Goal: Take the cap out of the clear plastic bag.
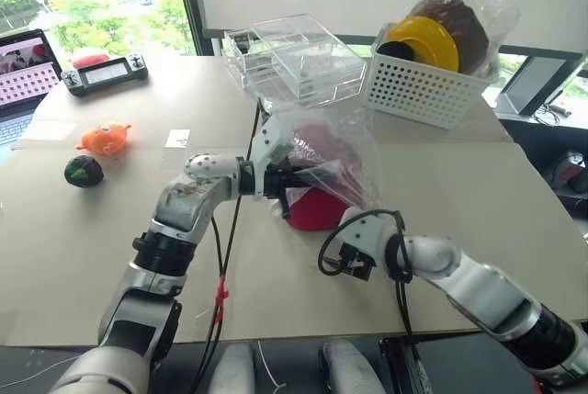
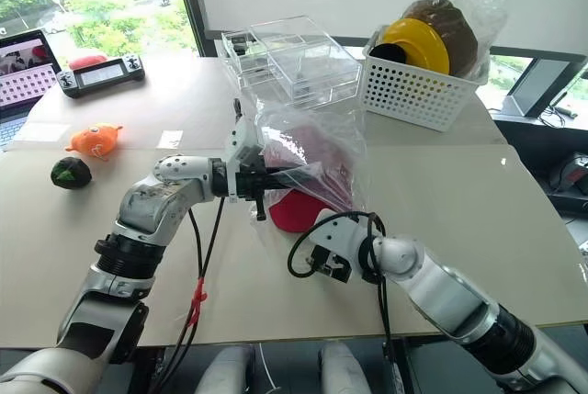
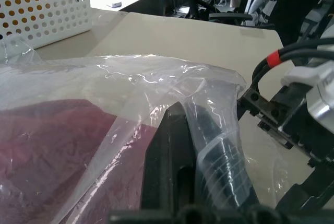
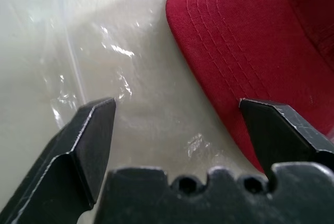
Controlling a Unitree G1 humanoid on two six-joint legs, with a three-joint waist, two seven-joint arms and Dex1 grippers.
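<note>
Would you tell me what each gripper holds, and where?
Left gripper pinches the crinkly clear plastic bag at its edge; right gripper holds nothing.

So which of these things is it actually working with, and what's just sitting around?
In use: red cap; clear plastic bag, pinched by the left gripper; right gripper, open at the cap's brim.

Lying about: white basket, acrylic boxes, orange toy, dark ball, controller.
</note>
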